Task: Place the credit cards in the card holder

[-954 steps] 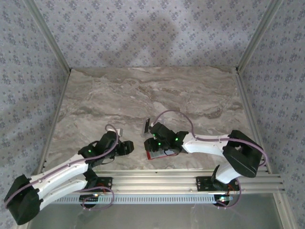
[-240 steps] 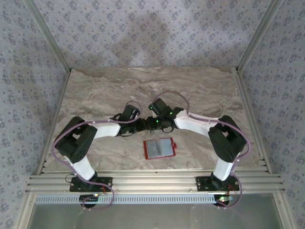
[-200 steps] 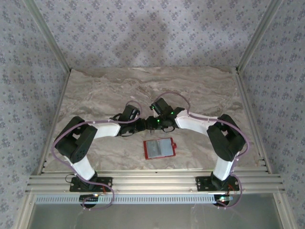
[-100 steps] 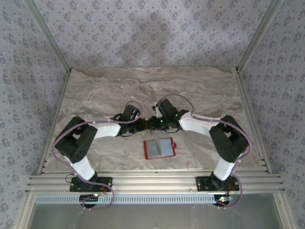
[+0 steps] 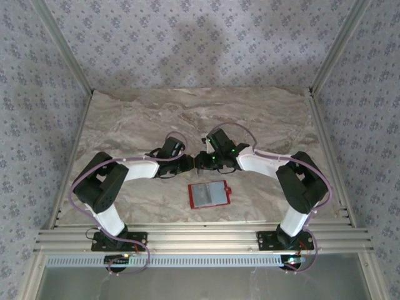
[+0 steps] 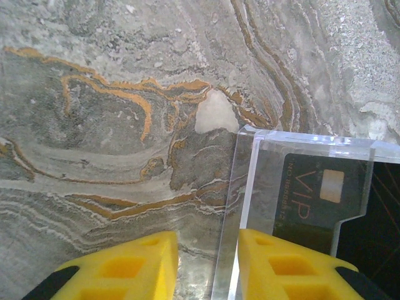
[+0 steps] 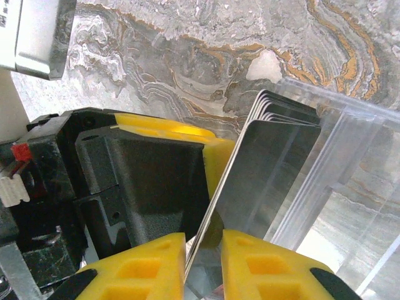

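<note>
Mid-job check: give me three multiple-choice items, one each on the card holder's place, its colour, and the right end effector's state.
1. The card holder is: A on the table; B in a drawer; C on a shelf.
2. Its rim is: A blue; B clear; C green.
3. The right end effector is: A wide open; B shut on the card holder; C shut on a credit card.
A: the wrist views show it on the marble. B: the marble shows through the plastic. C: the card sits pinched between the yellow fingers.
</note>
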Robot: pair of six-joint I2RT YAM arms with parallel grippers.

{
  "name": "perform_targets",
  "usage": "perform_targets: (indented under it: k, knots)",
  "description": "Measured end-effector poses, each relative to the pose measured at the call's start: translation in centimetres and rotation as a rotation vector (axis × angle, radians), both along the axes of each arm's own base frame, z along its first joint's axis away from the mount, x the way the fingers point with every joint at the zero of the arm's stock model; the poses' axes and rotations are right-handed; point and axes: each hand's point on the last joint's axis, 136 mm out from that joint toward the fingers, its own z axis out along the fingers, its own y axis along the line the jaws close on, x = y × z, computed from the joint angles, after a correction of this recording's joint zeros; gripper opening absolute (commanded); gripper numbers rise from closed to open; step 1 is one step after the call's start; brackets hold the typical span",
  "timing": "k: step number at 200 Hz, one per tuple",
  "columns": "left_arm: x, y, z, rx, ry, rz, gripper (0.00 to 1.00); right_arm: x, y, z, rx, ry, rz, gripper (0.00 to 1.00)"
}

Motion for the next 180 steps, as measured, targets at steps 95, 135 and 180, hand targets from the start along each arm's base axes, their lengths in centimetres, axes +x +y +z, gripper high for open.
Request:
perform_targets:
  k: [95, 135, 180]
  knots:
    - [0.0, -0.1, 0.0, 0.004, -0.003, -0.001, 0.31, -0.4, -0.7, 2.6, 0.021, -0.037, -0.015, 0.11]
    - [0.0, -0.1, 0.0, 0.005, -0.005, -0.001, 0.31, -0.5, -1.7, 2.2, -0.007, -0.032, -0.037, 0.06]
    - [-0.2, -0.1, 0.2, 0.019, -0.005, -0.018, 0.33, -1.0, -3.6, 3.0, -0.042, -0.061, -0.084, 0.02]
